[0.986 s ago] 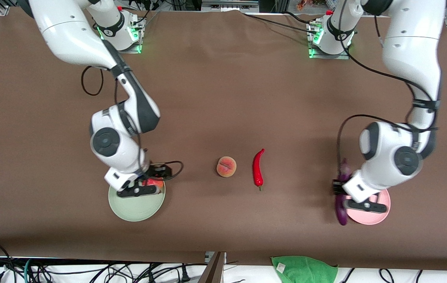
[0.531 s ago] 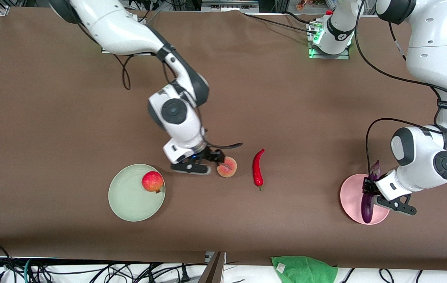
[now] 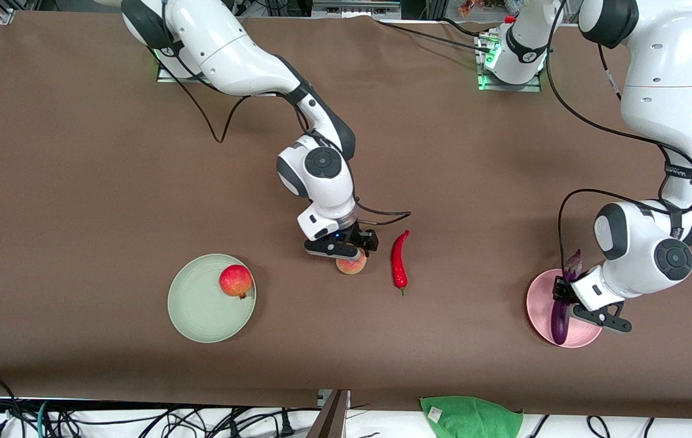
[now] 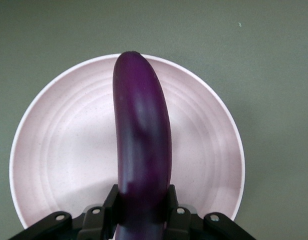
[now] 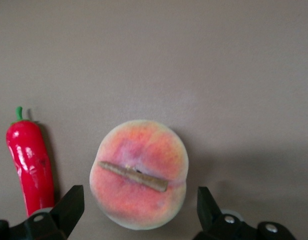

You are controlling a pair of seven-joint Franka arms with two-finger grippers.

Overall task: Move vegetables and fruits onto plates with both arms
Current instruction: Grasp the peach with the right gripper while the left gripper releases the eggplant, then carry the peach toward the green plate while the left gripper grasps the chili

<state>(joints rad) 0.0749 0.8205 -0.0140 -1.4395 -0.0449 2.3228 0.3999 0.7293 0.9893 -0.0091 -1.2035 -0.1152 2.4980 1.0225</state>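
Front view: since a second ago the right gripper (image 3: 341, 249) has left the green plate (image 3: 200, 316), where the red fruit (image 3: 236, 281) now lies near the rim, and hangs over the peach (image 3: 352, 265) at mid-table. The chili (image 3: 399, 260) lies just beside the peach toward the left arm's end, untouched. The left gripper (image 3: 586, 304) has carried the eggplant (image 3: 560, 319) from the plate's edge to over the pink plate (image 3: 540, 304); it looks to be resting there, stem end toward the bases. A green cloth (image 3: 470, 417) lies at the table's near edge.

Left wrist view: the fingers (image 4: 174, 210) pinch the eggplant (image 4: 142, 145) on both flanks, its length lying across the middle of the pink plate (image 4: 54, 150).

Right wrist view: the fingers (image 5: 69, 207) are spread wide, one on either side of the peach (image 5: 139, 172), not touching it. The chili (image 5: 30, 160) lies close to one finger.
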